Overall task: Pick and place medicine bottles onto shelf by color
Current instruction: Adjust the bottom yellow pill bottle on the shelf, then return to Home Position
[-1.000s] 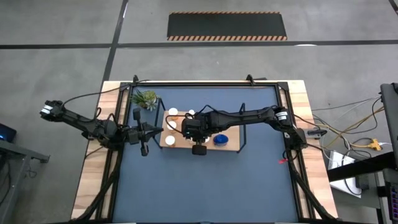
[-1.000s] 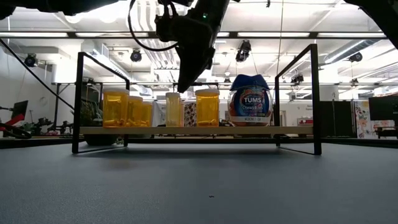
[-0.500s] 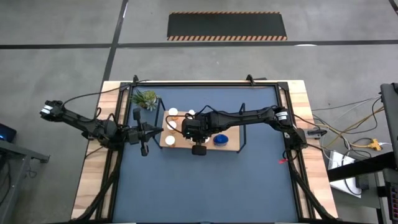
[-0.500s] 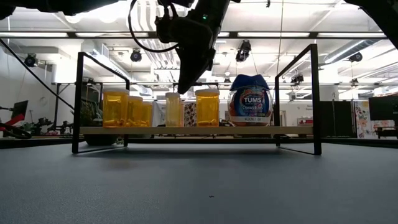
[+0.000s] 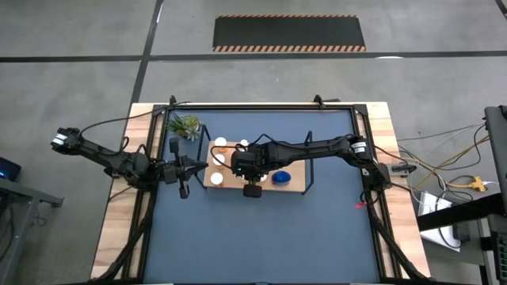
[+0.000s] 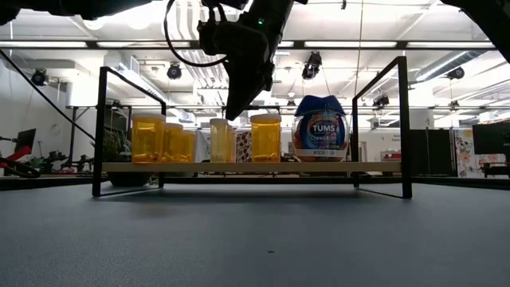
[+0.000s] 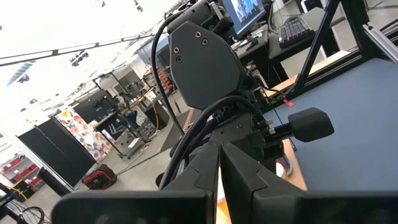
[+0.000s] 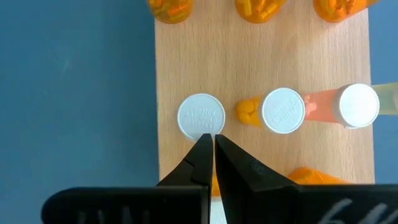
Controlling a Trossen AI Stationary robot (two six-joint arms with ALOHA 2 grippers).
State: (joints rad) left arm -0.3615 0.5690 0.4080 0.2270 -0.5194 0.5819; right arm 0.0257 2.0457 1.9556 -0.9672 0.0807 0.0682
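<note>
Orange medicine bottles (image 6: 266,137) and a blue Tums bottle (image 6: 319,127) stand on the wooden shelf (image 6: 239,167). Right end effector (image 8: 212,147), fingers together, empty, hovers above the shelf; left end effector (image 7: 219,163), also together, waits beside the shelf. Bottles look light, rigid, smooth; best gripped around the cap.

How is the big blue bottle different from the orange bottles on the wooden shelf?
The blue bottle is wider and rounder than the orange bottles. It is blue with a printed label reading TUMS; the orange bottles are see-through and show no label. The blue bottle stands alone near one end of the shelf, while the orange bottles crowd the other part. All stand upright on the same shelf.
</note>
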